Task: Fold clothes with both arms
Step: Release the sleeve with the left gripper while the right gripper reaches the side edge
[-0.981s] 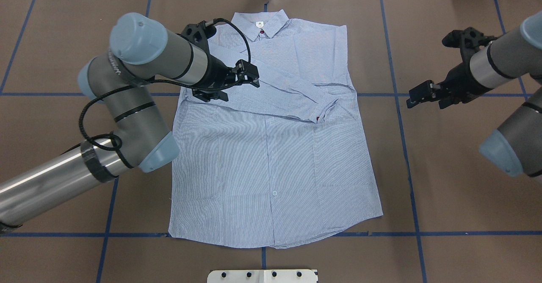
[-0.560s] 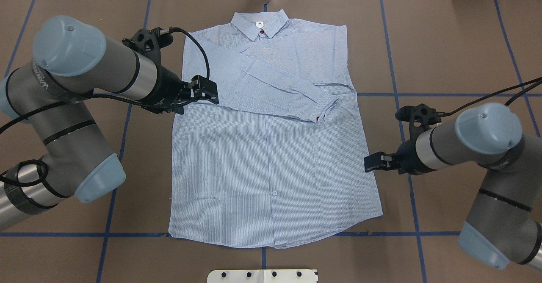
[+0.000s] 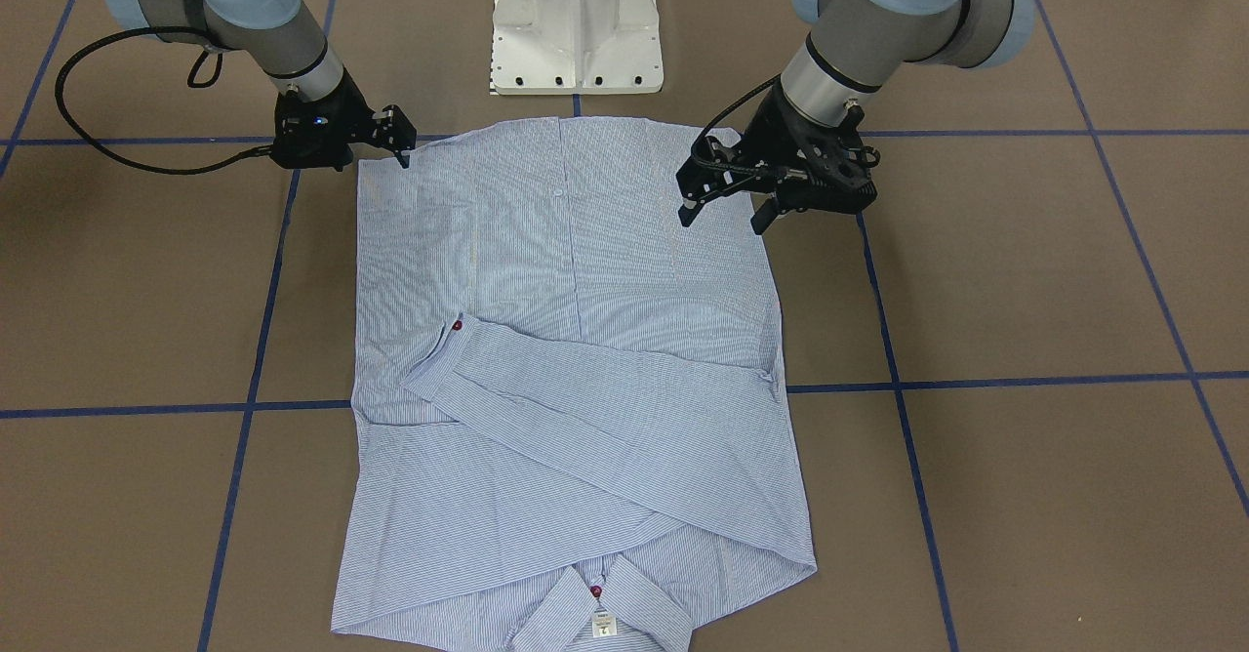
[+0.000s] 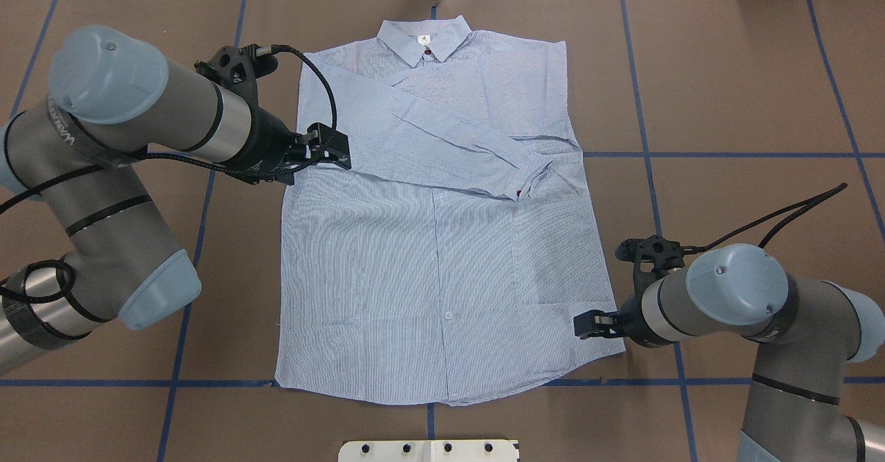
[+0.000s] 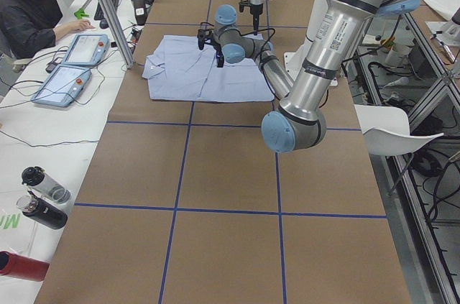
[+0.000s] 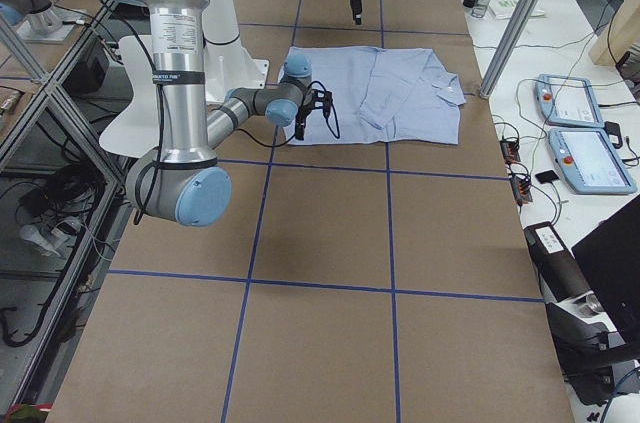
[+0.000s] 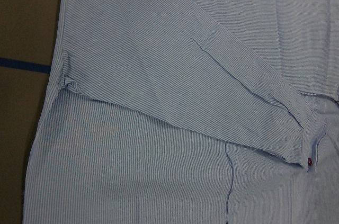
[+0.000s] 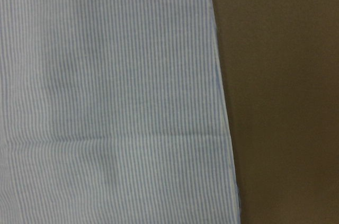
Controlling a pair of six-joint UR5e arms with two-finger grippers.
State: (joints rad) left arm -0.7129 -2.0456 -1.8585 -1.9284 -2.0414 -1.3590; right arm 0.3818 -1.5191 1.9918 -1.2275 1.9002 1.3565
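Observation:
The light blue striped shirt (image 4: 442, 261) lies flat, front up, on the brown table, collar away from the robot. Both sleeves are folded across the chest, and a cuff with a red button (image 4: 520, 194) lies to the right. My left gripper (image 4: 333, 148) is open and empty, hovering over the shirt's left edge by the armpit; in the front view (image 3: 723, 215) its fingers stand wide apart. My right gripper (image 4: 582, 326) looks open and empty over the shirt's right hem corner (image 3: 402, 135). The wrist views show shirt cloth (image 7: 159, 102) (image 8: 106, 97) and table, no fingers.
The white pedestal base (image 3: 576, 27) stands just behind the hem. Blue tape lines (image 4: 726, 154) cross the brown table cover. An operator (image 5: 29, 9) sits at the far side with two tablets (image 5: 72, 67). Bottles (image 5: 43, 196) stand beyond the table's left end.
The left gripper drew back from over the chest to the shirt's left edge and now holds still. The right gripper swung in and moved along the right edge to the hem corner.

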